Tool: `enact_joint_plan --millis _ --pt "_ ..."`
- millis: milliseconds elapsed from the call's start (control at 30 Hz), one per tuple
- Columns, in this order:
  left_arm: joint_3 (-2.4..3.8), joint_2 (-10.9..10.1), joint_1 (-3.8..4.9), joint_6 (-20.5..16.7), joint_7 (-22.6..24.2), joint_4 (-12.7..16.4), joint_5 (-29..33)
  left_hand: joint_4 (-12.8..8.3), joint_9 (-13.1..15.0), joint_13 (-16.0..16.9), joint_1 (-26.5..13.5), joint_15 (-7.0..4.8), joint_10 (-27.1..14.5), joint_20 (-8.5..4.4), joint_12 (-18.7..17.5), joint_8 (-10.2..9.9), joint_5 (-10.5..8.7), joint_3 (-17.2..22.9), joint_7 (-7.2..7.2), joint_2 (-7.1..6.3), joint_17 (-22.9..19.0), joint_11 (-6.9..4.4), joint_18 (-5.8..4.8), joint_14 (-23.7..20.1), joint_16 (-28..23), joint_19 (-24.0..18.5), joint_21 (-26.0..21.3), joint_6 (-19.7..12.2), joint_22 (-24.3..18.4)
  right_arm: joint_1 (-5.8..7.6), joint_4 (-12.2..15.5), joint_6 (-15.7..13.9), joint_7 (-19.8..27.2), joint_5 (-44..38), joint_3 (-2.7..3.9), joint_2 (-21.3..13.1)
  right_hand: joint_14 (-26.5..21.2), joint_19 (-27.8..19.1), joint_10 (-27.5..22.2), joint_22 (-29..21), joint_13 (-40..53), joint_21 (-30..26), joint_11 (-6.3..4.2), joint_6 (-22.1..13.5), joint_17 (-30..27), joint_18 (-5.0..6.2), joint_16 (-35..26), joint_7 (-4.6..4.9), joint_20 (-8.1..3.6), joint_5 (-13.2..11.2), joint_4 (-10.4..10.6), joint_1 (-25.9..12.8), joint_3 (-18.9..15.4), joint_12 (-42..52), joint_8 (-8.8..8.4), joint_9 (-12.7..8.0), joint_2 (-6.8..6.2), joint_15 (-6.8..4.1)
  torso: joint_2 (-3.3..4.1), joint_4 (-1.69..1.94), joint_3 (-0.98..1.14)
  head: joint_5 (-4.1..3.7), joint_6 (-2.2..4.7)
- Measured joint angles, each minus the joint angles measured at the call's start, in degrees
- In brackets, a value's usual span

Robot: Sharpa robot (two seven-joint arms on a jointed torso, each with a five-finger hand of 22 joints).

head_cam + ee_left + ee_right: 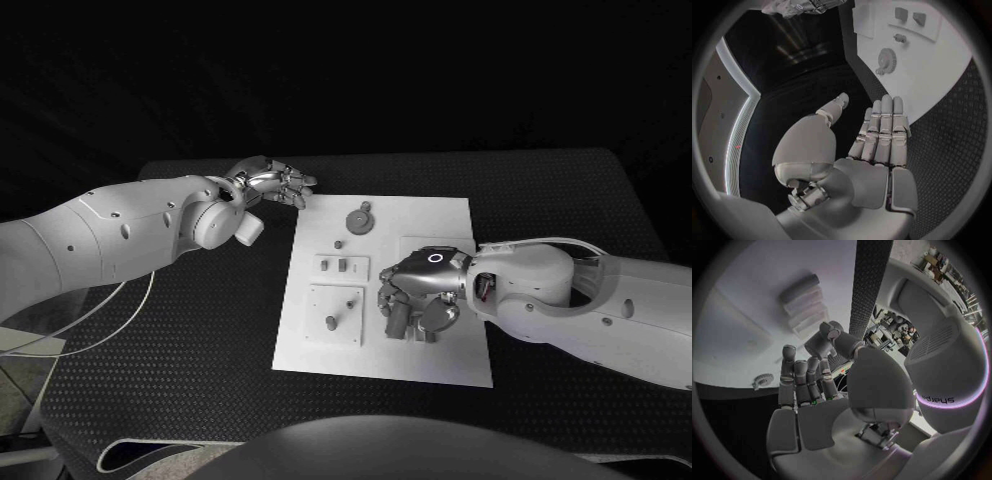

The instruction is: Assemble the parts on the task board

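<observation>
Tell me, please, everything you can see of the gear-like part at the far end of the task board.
The gear-like part is a small grey toothed disc, matt and plastic-looking, with a hub at its centre and a small knob just beyond its rim. It lies flat near the far edge of the white task board, also seen in the left wrist view. Nothing touches it: the left hand hovers beside the board's far left corner, fingers spread and empty, while the right hand works nearer the board's middle.

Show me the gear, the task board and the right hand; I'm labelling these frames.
gear (359,217), head view, its toothed disc.
task board (433,215), head view, bare far part.
right hand (418,290), head view, back of hand.
</observation>
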Motion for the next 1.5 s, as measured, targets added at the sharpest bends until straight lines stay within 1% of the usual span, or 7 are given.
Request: enact_joint_plan --millis 433,500,667,900,1267,1500 --pt "0.00 0.0 0.00 0.0 -0.1 0.0 0.0 0.0 0.0 0.0 0.0 0.00 0.0 0.00 0.0 0.0 0.00 0.0 0.00 0.00 0.1 0.00 0.00 0.0 0.0 0.0 0.0 0.0 0.0 -0.06 -1.0 1.8 0.0 0.7 -0.01 1.3 0.0 0.0 0.0 0.0 -0.1 0.0 0.00 0.1 0.0 0.00 0.0 -0.07 0.00 0.0 0.1 -0.4 0.1 0.0 0.00 0.0 0.21 0.00 0.01 0.02 0.04 -0.08 0.00" --pt "0.00 0.0 0.00 0.0 -0.1 0.0 0.0 0.0 0.0 0.0 0.0 0.00 0.0 0.00 0.0 0.0 0.00 0.0 0.00 0.00 0.1 0.00 0.00 0.0 0.0 0.0 0.0 0.0 0.0 -0.20 -1.2 1.9 -0.1 0.7 -0.01 1.5 0.0 0.0 0.0 0.0 -0.1 0.0 0.00 0.1 0.0 0.00 0.0 -0.10 0.00 0.0 0.1 -0.8 0.1 0.0 0.00 0.0 0.00 0.00 0.01 0.03 0.04 -0.08 0.00" --pt "-0.01 0.0 0.00 0.1 -0.1 0.0 0.0 0.0 0.0 0.0 0.0 0.00 0.0 0.00 0.0 0.0 0.00 0.0 0.00 0.00 0.1 0.00 0.00 0.0 0.0 0.0 0.0 0.0 0.0 -0.80 -1.5 2.5 -0.1 0.7 -0.01 1.7 0.0 0.0 0.0 0.0 -0.1 0.0 0.00 0.1 0.0 0.00 0.0 -0.10 0.00 0.0 0.1 -0.8 0.1 0.0 0.00 0.0 0.00 0.00 0.01 0.03 0.04 -0.01 0.00" --pt "-0.01 0.0 0.00 0.1 -0.1 -0.1 0.0 0.0 0.0 0.0 0.0 0.00 0.0 0.00 0.0 0.0 0.00 0.0 0.00 0.00 0.0 0.00 0.00 0.0 0.0 0.0 0.0 0.0 0.0 -1.01 -1.7 3.1 -0.1 0.6 -0.01 1.8 0.0 0.0 0.0 0.0 -0.1 0.0 0.00 0.1 -0.1 0.00 0.0 -0.10 0.00 0.0 0.1 -0.8 0.1 0.0 -0.08 0.0 -0.06 0.00 0.01 0.03 0.03 0.04 0.00" --pt "-0.01 0.1 -0.16 0.1 -0.1 -0.2 0.0 0.1 0.0 0.0 0.0 0.00 0.0 0.00 0.0 0.0 0.00 -0.1 0.00 0.00 0.1 0.00 0.00 0.0 0.0 0.0 0.0 0.0 0.0 -1.38 -2.5 3.1 -0.3 -1.0 0.00 2.1 0.0 0.0 0.0 0.0 -0.1 0.0 0.00 0.1 -0.1 -0.01 0.0 -0.13 0.00 0.0 0.1 -0.7 0.1 0.0 -0.32 0.0 0.10 0.00 0.00 0.03 0.03 0.09 0.00" --pt "-0.02 0.1 -0.19 0.2 -0.1 -0.2 0.0 0.1 0.0 0.0 0.0 0.00 0.0 0.00 0.0 0.0 0.00 -0.1 0.00 0.00 0.2 0.00 0.00 0.0 0.0 0.0 0.0 0.0 0.0 -2.17 -3.0 2.8 -0.4 -2.2 0.09 2.4 0.0 0.0 0.0 0.0 -0.2 0.0 0.00 0.3 -0.1 -0.01 0.0 -0.32 0.00 0.0 0.1 -0.7 0.1 0.0 -0.51 0.0 0.10 0.00 0.00 0.03 0.04 0.09 0.00"
